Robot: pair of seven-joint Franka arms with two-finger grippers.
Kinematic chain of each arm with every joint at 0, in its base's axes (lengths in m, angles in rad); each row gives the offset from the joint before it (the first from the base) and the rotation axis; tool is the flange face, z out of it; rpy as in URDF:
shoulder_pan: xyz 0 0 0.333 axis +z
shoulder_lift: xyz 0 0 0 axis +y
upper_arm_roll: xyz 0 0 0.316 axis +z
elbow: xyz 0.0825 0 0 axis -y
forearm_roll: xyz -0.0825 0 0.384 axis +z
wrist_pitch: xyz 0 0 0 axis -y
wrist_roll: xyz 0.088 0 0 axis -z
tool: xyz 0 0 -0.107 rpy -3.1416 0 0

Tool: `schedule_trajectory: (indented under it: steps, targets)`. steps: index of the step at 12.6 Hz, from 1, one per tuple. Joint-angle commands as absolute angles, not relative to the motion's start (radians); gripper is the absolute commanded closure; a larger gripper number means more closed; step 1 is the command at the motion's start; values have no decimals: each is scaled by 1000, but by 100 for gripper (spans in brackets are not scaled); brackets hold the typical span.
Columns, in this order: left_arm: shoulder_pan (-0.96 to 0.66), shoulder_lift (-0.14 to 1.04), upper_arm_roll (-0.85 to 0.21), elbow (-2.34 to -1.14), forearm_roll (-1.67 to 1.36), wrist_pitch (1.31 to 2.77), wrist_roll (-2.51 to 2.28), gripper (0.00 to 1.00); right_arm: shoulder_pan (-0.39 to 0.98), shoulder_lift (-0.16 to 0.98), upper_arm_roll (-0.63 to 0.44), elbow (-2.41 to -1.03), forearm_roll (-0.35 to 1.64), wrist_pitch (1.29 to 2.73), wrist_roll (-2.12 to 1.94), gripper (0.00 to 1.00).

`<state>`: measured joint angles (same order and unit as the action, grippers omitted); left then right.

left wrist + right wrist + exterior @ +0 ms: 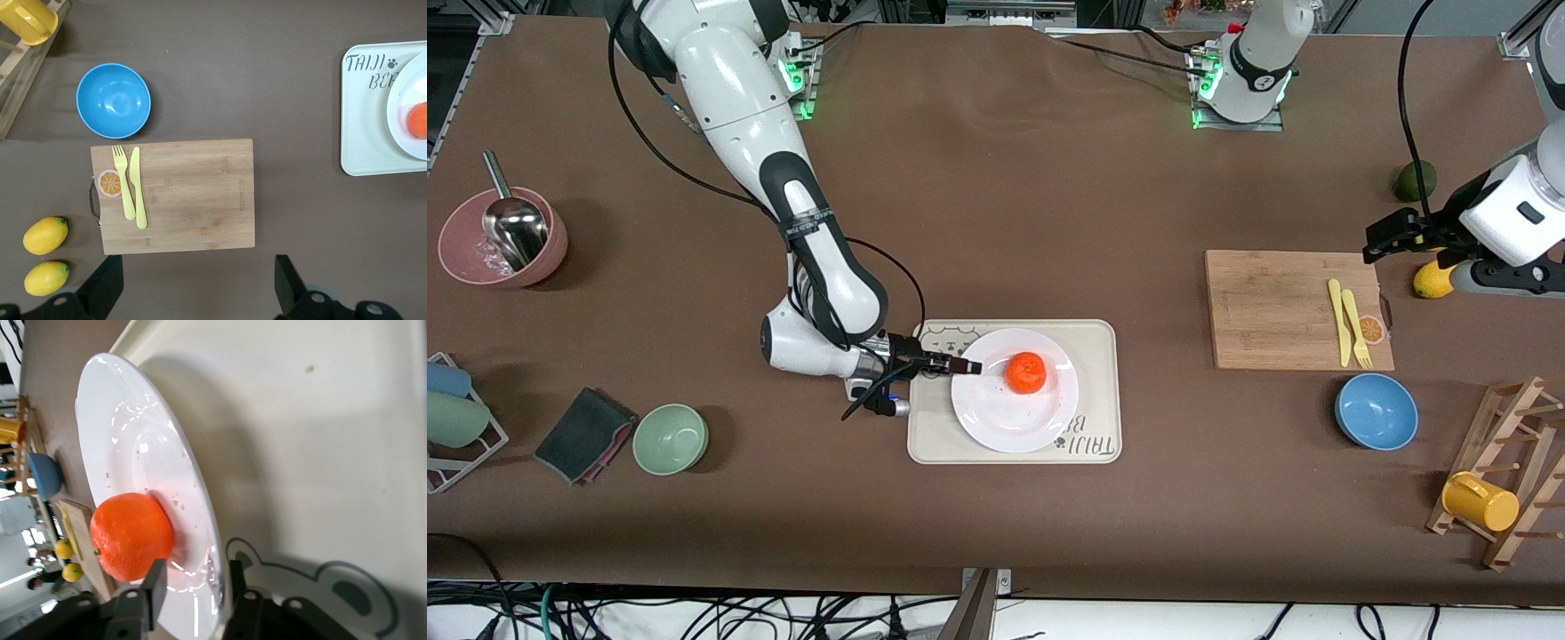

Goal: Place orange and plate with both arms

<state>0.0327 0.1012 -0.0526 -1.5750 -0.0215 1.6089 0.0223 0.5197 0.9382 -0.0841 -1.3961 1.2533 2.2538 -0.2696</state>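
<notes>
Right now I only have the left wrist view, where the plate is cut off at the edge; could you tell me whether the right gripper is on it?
Observer: Yes. The right gripper is at the plate, at the side toward the right arm's end of the table, with its open fingers on either side of the rim.
Operator: Thank you. Is the orange fully on the plate?
Observer: It is. The whole orange sits near the plate's middle, apart from the gripper.
</notes>
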Motion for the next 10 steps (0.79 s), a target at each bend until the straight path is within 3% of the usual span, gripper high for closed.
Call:
schedule_trajectory:
  steps: [1, 8, 10]
  targets:
    - [31, 91, -48, -1586, -37, 1618, 38, 0, 526, 901, -92, -1376, 1030, 2255, -255, 0]
    - [32, 91, -48, -1585, -37, 1617, 38, 0, 526, 697, -156, -1420, 375, 2194, -156, 0]
    - [32, 91, -48, -1586, -37, 1617, 38, 0, 526, 608, -217, -1439, 225, 2104, -156, 0]
